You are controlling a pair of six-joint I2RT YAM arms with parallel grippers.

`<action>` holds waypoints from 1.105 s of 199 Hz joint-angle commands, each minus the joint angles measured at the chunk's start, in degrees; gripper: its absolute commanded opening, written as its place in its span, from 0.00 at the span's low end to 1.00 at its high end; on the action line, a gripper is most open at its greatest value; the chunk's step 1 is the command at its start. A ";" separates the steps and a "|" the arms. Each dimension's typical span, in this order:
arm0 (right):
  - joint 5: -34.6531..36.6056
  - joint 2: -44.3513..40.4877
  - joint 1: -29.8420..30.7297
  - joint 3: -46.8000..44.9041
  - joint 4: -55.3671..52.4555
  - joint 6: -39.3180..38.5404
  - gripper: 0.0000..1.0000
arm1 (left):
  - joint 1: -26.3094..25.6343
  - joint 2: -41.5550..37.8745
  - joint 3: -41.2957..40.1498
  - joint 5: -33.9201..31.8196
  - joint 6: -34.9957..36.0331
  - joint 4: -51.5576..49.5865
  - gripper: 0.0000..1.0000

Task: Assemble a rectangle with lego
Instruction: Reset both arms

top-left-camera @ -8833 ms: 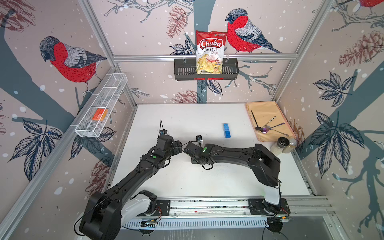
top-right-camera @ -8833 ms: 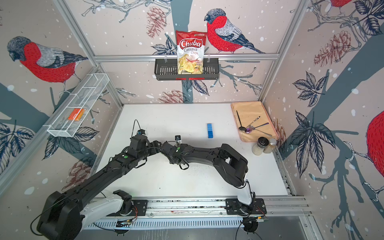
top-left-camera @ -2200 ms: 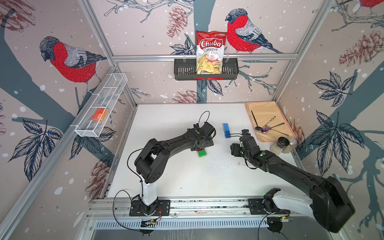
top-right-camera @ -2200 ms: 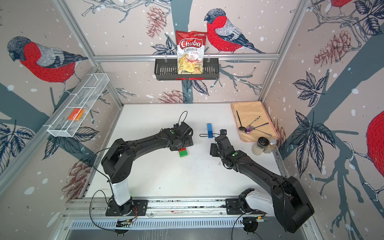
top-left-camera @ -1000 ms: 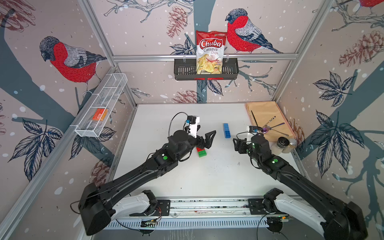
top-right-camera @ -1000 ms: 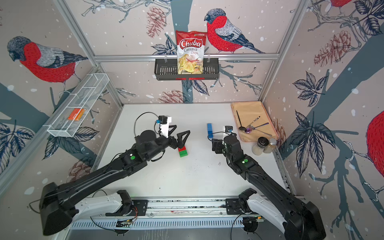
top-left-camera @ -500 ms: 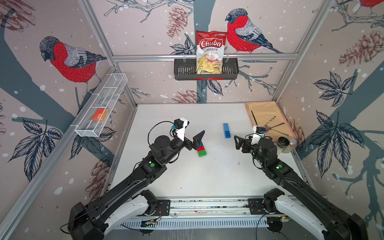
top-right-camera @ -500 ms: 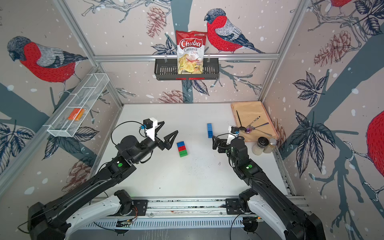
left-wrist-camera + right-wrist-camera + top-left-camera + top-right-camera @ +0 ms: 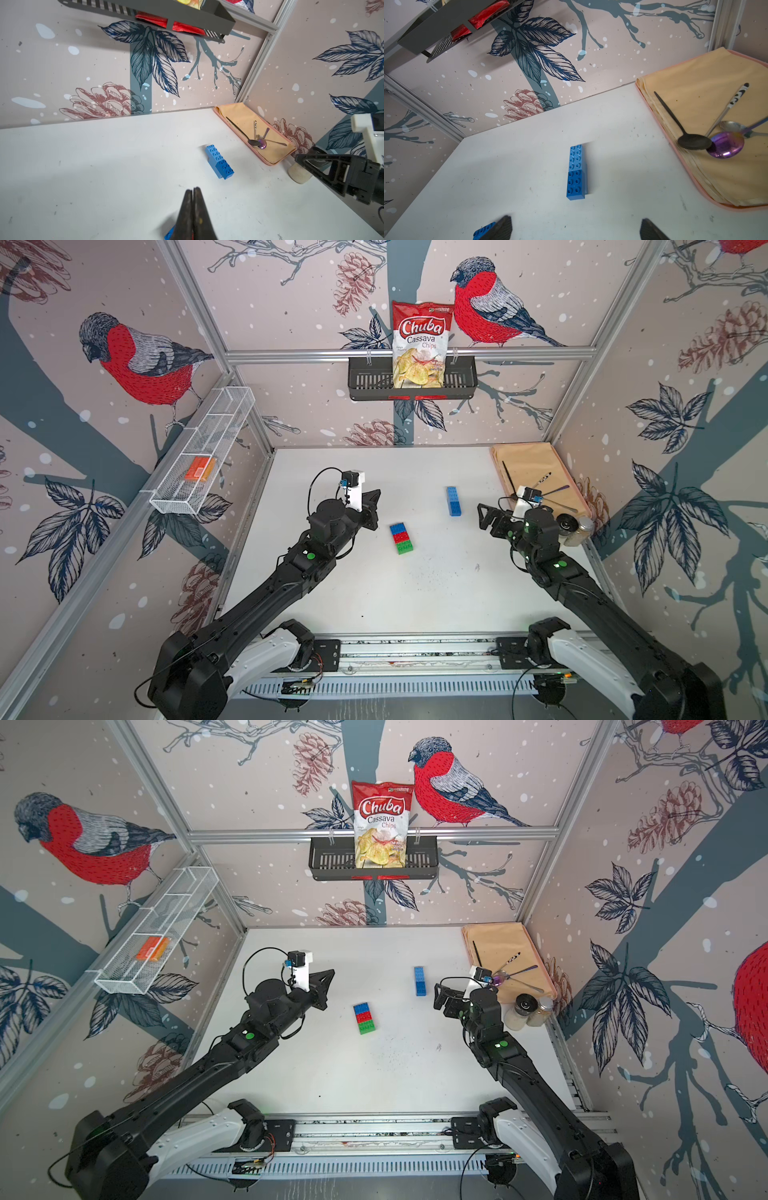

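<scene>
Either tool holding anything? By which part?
Nothing is held. The left tool is shut on air; the right tool is open and empty. The blue-red-green studded plastic brick block and the blue studded plastic brick bar lie untouched.

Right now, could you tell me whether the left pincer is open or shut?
Shut. The left pincer shows its fingers pressed together in the wrist view, with nothing between them.
</scene>
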 commanded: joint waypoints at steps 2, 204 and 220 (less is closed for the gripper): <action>-3.30 -0.29 -1.41 -0.58 1.62 0.70 1.00 | 0.43 0.56 -0.04 -0.30 -2.58 0.60 0.00; 21.27 0.74 -5.22 -19.87 40.09 -11.33 1.00 | 15.61 4.26 -28.23 -32.21 13.61 36.55 0.44; 22.14 2.55 -5.53 -20.37 44.22 -17.32 1.00 | 17.79 6.61 -30.86 -30.39 14.08 42.61 0.72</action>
